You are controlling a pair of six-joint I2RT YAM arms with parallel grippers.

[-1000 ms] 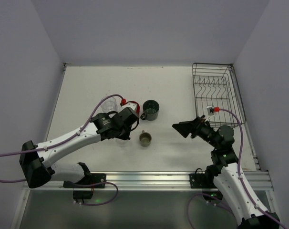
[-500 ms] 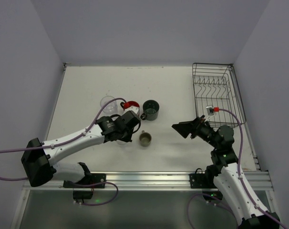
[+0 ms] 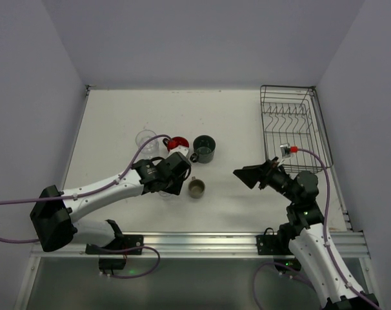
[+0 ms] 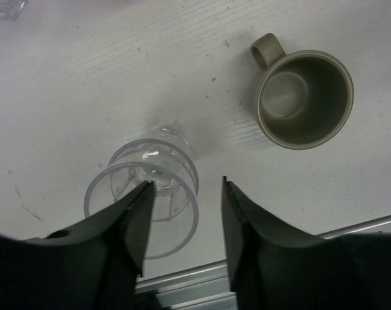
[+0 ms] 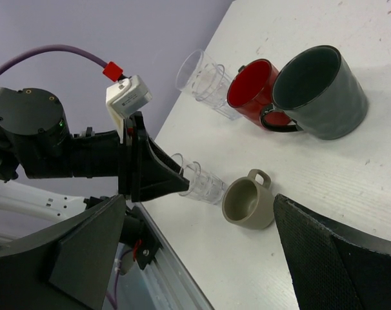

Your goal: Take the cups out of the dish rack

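A clear glass tumbler (image 4: 149, 187) stands on the table under my left gripper (image 4: 187, 183). The gripper is open; its left finger overlaps the tumbler's rim, and the gap lies partly over the glass's right side. In the top view the left gripper (image 3: 171, 186) hangs beside the olive-tan mug (image 3: 196, 187). The red mug (image 3: 177, 143), the dark grey-green mug (image 3: 204, 148) and a second tumbler (image 3: 146, 139) stand behind it. My right gripper (image 3: 250, 173) is open and empty, in the air left of the black wire dish rack (image 3: 292, 126), which shows no cups.
The right wrist view shows the same group: tumbler (image 5: 205, 184), olive mug (image 5: 247, 203), red mug (image 5: 253, 90), dark mug (image 5: 318, 90). The metal rail (image 3: 202, 244) runs along the near table edge. Walls close the table on three sides.
My left arm has lowered a little, uncovering more of the red mug. The tumbler under it stays at the same spot. The right arm has barely moved.
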